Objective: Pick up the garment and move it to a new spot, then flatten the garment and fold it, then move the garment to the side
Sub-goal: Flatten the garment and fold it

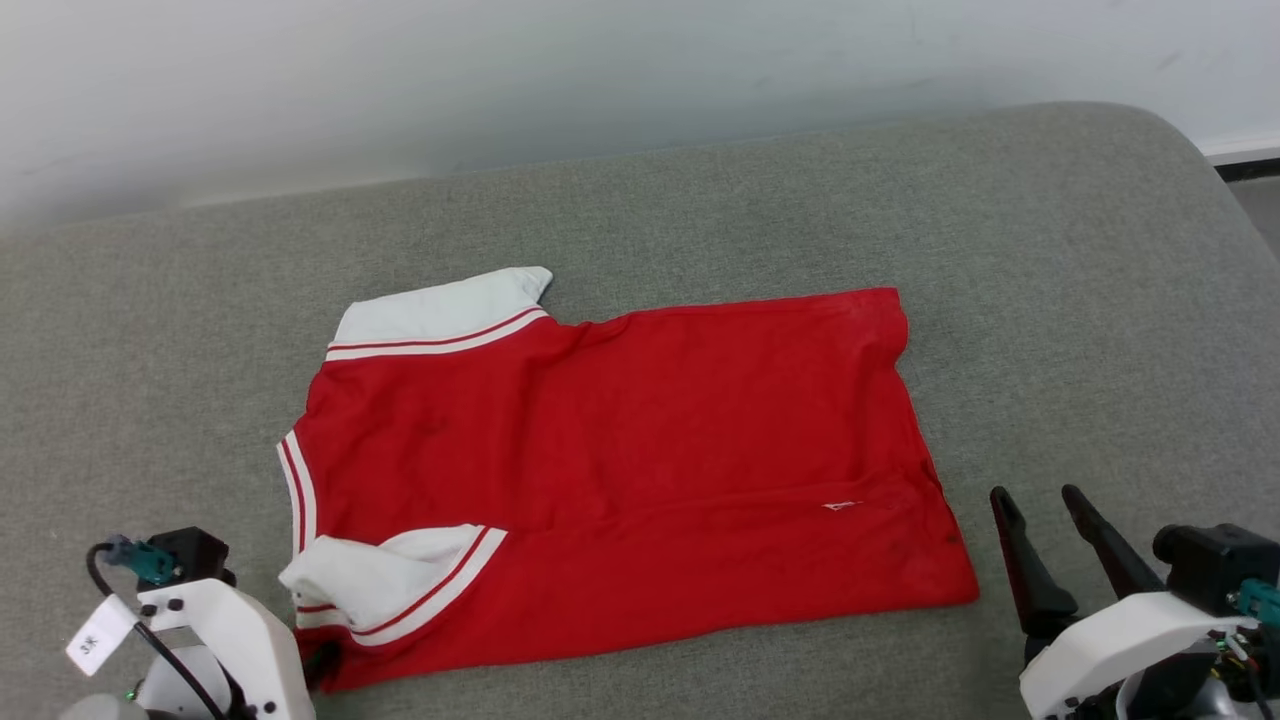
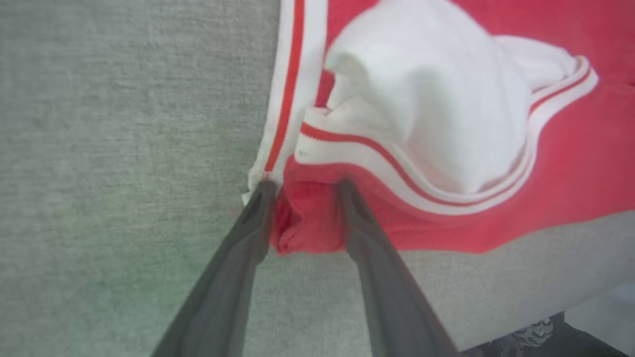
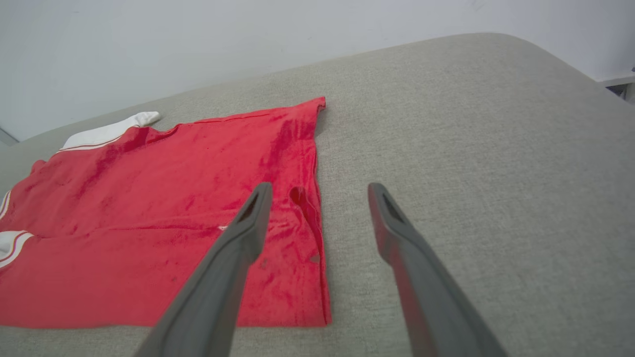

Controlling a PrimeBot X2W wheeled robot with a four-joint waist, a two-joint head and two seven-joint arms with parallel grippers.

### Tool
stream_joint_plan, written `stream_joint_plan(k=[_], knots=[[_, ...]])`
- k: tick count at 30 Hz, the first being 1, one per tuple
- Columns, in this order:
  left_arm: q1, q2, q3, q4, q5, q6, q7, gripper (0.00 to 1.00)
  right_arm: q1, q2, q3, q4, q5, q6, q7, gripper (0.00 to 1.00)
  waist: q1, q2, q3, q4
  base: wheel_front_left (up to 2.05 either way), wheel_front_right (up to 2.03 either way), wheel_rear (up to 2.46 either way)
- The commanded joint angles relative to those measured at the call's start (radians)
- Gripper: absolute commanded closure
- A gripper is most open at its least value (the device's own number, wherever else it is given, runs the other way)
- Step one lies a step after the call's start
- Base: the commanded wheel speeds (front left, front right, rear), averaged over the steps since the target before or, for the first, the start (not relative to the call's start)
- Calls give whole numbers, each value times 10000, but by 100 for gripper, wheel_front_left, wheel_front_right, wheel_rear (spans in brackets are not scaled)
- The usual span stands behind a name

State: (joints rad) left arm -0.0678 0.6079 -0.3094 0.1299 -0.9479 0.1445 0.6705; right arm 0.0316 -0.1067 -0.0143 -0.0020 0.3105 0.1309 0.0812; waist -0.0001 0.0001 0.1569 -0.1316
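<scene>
Grey padded surface (image 1: pixel 700 190) by a pale wall, the garment (image 1: pixel 620 450) lying on it with its near side and sleeve folded over.
Head view: right gripper (image 1: pixel 1045 500) waits beside the hem, fingers spread and empty. Left wrist view: left gripper (image 2: pixel 305 191) has its fingers part-closed astride a bunched red corner below the white sleeve (image 2: pixel 436 114); a thin pinch could slip when lifted. Right wrist view: hem corner just beside the left finger (image 3: pixel 253 213).

The shirt (image 1: pixel 620 460) is bright red, its sleeves white with red-and-white striped trim, and the same stripes run down its collar edge. The couch (image 1: pixel 1050 260) under it is grey-green weave; the wall (image 1: pixel 500 70) behind is plain white.
</scene>
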Motion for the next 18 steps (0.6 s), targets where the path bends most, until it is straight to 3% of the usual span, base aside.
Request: stream_joint_plan(k=[1,6,18], knots=[[222,-430,-407,217,-98,-85,236,100,-158,-62,-79,-20,81,-4,53,0,1,-1,2,37,0,0,0],[-55,-441,-377,214,102,-256,-146,100,-374,-251,-335,133,603,-4,741,0,1,-1,-48,202,0,0,0],[-410,-191,-139,-1202,678,-1,-910,100,-899,-1378,196,1079,1729,-4,4731,0,1,-1,67,847,0,0,0]])
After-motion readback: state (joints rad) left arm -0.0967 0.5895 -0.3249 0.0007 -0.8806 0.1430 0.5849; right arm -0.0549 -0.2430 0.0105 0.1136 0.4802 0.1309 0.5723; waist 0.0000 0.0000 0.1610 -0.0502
